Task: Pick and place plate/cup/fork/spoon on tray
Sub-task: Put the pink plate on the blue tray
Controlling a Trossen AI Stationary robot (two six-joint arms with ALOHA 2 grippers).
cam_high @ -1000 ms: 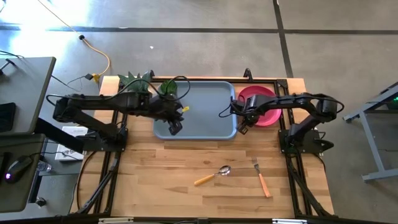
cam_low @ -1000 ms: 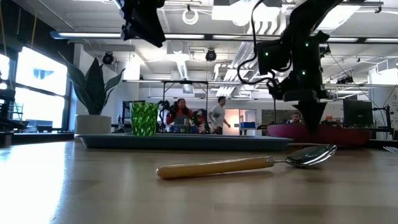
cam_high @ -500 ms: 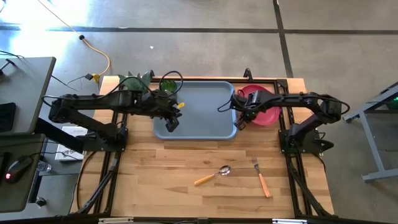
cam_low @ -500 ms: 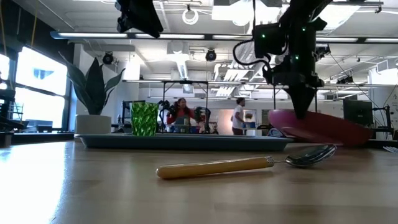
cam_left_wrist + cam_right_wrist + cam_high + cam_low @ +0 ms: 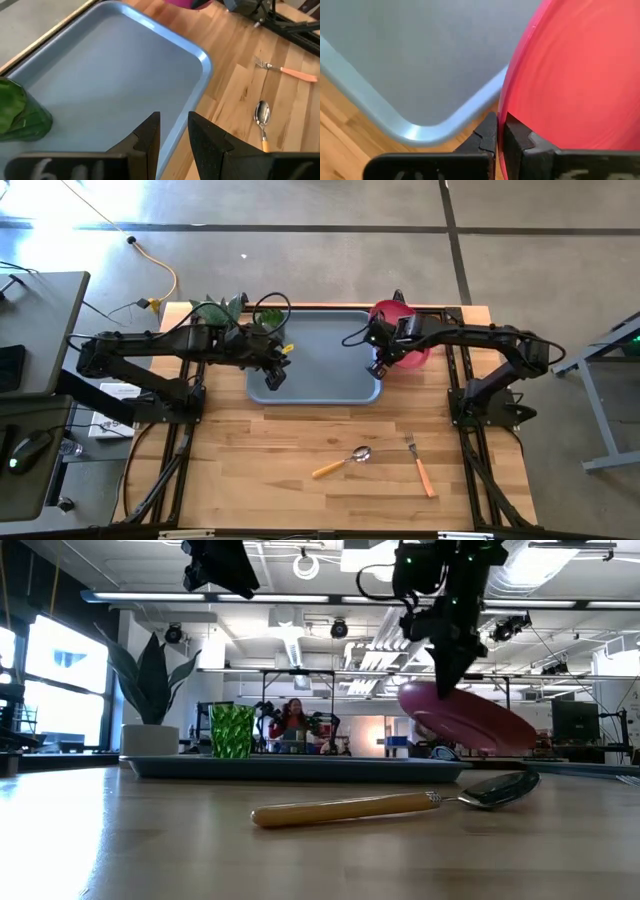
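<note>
The pink-red plate (image 5: 392,314) hangs tilted in the air at the right rim of the blue-grey tray (image 5: 330,370), with my right gripper (image 5: 376,368) shut on it. In the low view the plate (image 5: 470,722) slants above the table. The green cup (image 5: 270,318) stands on its base in the tray's far left corner. My left gripper (image 5: 273,380) hovers open above the tray's left part, with nothing between its fingers (image 5: 150,136). The spoon (image 5: 345,462) and the fork (image 5: 420,463) lie flat on the wood near the front. My right gripper pinches the plate's rim (image 5: 503,117) between its two fingers, on the side of the plate that faces the tray. The fingers (image 5: 487,134) come from above, pointing steeply down. The plate is lifted clear and tilted, its held side high and its other side (image 5: 525,735) hanging lower.
A leafy plant (image 5: 215,310) in a white pot stands at the table's far left, beside the tray. The tray's middle and right part (image 5: 110,75) are bare. Black frame rails run along both sides of the table.
My right gripper has risen and gone a little toward the tray with the plate. The plate's held rim came up first, and now the whole plate hangs tilted, clear of the table, where it lay flat before.
</note>
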